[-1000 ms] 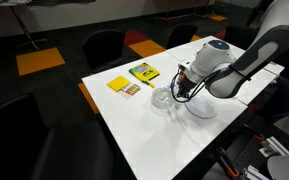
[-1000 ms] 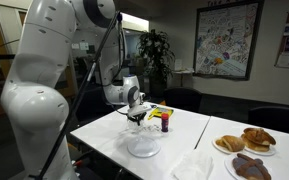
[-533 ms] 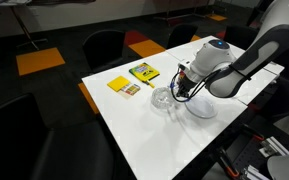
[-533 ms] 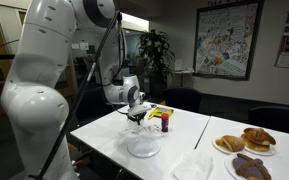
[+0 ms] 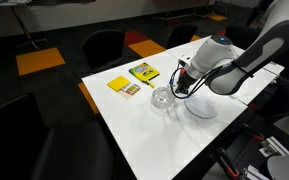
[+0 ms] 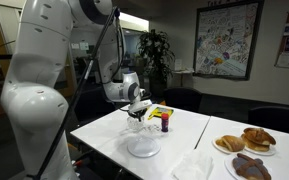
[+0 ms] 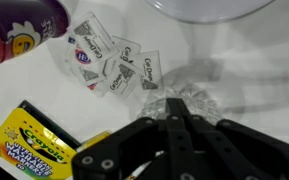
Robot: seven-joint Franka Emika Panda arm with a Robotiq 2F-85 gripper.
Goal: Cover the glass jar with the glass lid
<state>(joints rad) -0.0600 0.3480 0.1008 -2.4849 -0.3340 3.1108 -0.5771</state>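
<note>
Gripper (image 5: pixel 182 89) risen slightly off table (image 5: pixel 134 130) versus half-second earlier. Jaws look closed. Clear glass behind tips is the jar; grip unconfirmed. Jar (image 5: pixel 162 98) on table, just beside gripper, near dish (image 5: pixel 202 106). Suggests lift begun, placement over jar pending.

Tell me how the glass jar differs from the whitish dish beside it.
The glass jar is see-through, the dish whitish. The jar is narrower, the dish wider. The jar sits nearer the crayon box, the dish farther from it. Both are round and stand on the white table.
</note>
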